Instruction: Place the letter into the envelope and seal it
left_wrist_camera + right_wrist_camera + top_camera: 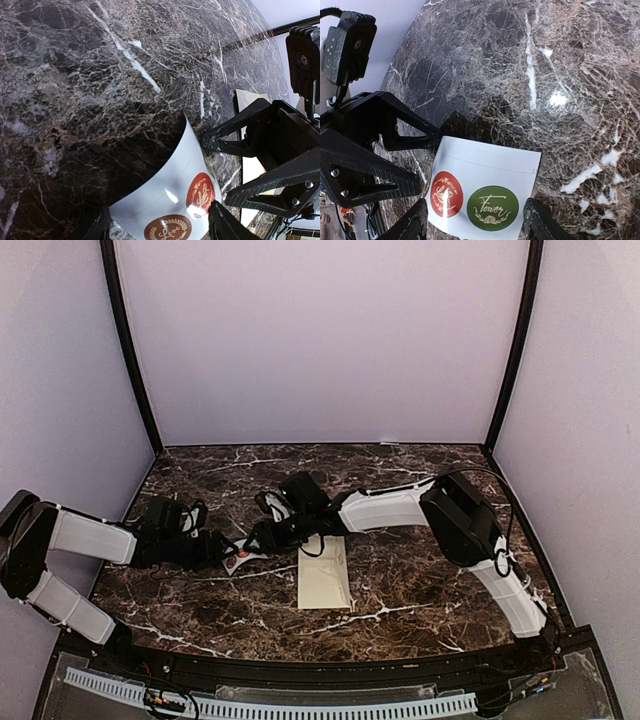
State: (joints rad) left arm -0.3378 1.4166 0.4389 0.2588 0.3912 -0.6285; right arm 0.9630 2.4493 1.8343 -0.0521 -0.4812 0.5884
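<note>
The left gripper and the right gripper stand tip to tip over the sticker strip, so nothing passes between them. The right arm lies across the middle of the worktop, with the envelope just on its near side. Free room is along the back wall and in front of the envelope.
</note>
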